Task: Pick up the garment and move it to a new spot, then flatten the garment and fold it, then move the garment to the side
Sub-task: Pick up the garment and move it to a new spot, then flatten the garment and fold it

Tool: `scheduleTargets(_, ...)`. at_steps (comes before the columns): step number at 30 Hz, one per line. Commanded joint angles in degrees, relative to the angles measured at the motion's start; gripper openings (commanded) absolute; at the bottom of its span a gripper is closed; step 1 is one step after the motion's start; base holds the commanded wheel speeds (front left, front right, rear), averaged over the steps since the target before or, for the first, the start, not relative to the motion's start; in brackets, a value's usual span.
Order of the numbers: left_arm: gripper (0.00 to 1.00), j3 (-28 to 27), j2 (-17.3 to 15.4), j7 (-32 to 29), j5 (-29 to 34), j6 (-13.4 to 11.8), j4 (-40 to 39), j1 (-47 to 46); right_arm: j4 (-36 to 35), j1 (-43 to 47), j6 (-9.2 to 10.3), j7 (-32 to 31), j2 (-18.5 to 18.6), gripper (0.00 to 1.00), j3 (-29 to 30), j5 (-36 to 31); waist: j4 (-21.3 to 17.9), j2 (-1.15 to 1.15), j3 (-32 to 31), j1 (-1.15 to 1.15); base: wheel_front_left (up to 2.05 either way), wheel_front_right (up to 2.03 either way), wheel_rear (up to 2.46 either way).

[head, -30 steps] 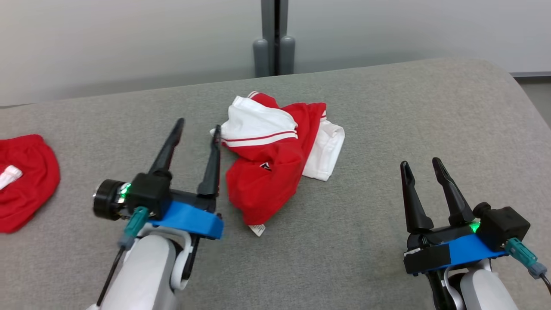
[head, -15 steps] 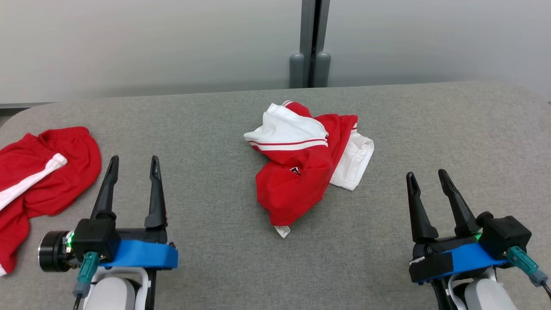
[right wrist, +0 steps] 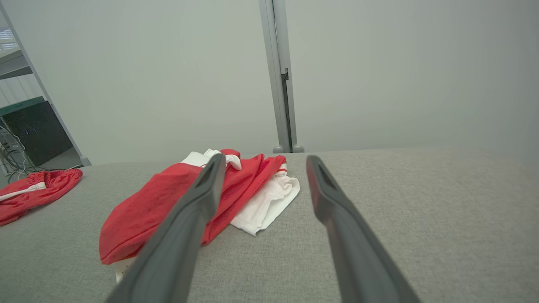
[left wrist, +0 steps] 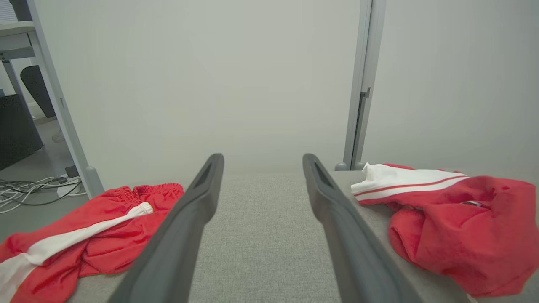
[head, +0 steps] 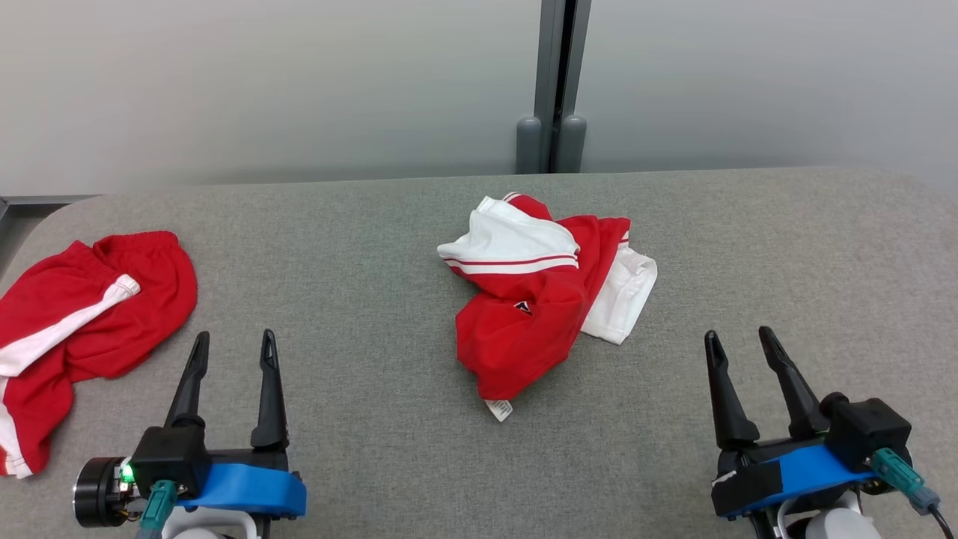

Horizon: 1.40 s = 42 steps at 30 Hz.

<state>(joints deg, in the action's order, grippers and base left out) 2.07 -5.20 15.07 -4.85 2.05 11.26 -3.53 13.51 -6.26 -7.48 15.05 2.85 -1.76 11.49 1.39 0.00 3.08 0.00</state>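
Garment (head: 539, 299): a crumpled red and white heap near the middle of the grey desk (head: 374, 464), lying free with neither tool touching it.
Red shorts (head: 82, 322): a second piece, red with a white stripe, bunched at the desk's left end. It is at about 10 o'clock from the left tool and well apart from the garment.
Left tool (head: 233, 335): low at 7 o'clock in the head view. Its two dark fingers are spread wide and point to 12 o'clock over bare desk, with nothing between them.
Garment from left tool: at about 2 o'clock, well apart.
Label (head: 499, 409): a small white tag at the heap's 6 o'clock edge, resting on the desk.
Right tool (head: 737, 334): low at 5 o'clock in the head view, fingers parted wide and empty, tipped slightly toward 11 o'clock.
Garment from right tool: at about 10 o'clock, apart, but nearer than it is to the left tool.
Post (head: 557, 75): a grey upright at 12 o'clock behind the desk, against the pale wall.
Head view: takes in both tools together, the label, and a small dark logo on the red cloth.
Left wrist view: the garment is at 3 o'clock beyond the right-hand finger and the red shorts are at 8 o'clock. Cables (left wrist: 25, 191) lie on the floor past the desk's left end.
Right wrist view: the left-hand finger crosses the red part of the garment, and its white part lies in the gap between the fingers. The red shorts are small at 9 o'clock.
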Motion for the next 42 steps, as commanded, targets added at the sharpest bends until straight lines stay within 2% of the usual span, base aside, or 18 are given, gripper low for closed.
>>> scheduleTargets(1, 1.0, -0.5, 0.1, 0.2, 0.4, 0.2, 0.3, 0.6, 0.2, 0.9, -0.03, 0.2, 0.1, 1.0, 0.1, -0.4, -0.1, 0.0, -0.3, 0.0, 0.0, 0.0, 0.0)
scheduleTargets(21, 1.0, -2.2, 1.3, 0.2, 1.6, 1.8, 1.8, 1.3, 1.8, 1.8, -0.03, 0.2, 0.1, 1.0, -0.2, -0.4, -1.2, 0.0, -1.5, 0.0, 0.0, 0.0, 0.0)
scheduleTargets(42, 1.0, -2.9, 1.8, 0.2, 2.4, 2.5, 2.9, 1.1, 2.1, 2.2, -0.03, 0.2, 0.1, 1.0, -0.2, 0.0, -0.5, 0.0, -1.8, 0.0, 0.0, 0.0, 0.0)
